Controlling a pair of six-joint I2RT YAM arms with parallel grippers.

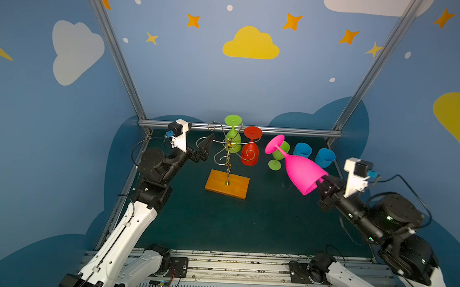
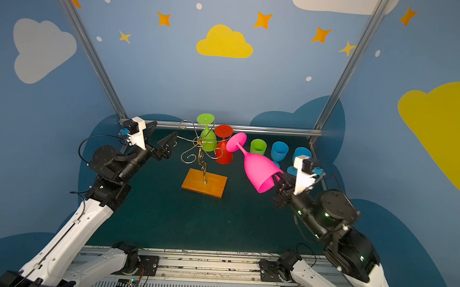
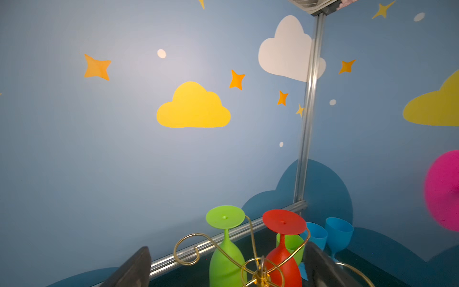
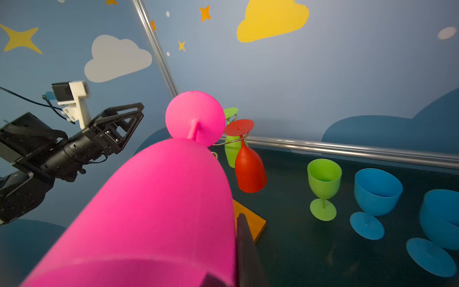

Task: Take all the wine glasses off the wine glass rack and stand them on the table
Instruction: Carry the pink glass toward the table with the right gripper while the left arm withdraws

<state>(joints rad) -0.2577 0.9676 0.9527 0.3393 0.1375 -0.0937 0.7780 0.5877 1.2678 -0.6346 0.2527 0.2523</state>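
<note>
The wine glass rack [image 1: 229, 149], gold wire on a wooden base [image 1: 227, 183], stands mid-table. A green glass [image 1: 233, 139] and a red glass [image 1: 250, 153] hang upside down on its arms. My right gripper [image 1: 322, 185] is shut on the rim of a pink wine glass [image 1: 301, 171], one finger inside the bowl and one outside. That glass is tilted in the air to the right of the rack, apart from it, foot toward the rack. My left gripper [image 2: 160, 135] stands open just left of the rack's arms, holding nothing. The pink bowl [image 4: 161, 198] fills the right wrist view.
Behind and to the right of the held glass stand an upright green glass [image 1: 276, 157] and two blue glasses [image 1: 303, 150] [image 1: 325, 157] on the dark mat. A metal rail [image 1: 291, 131] runs along the back edge, with frame posts at the corners.
</note>
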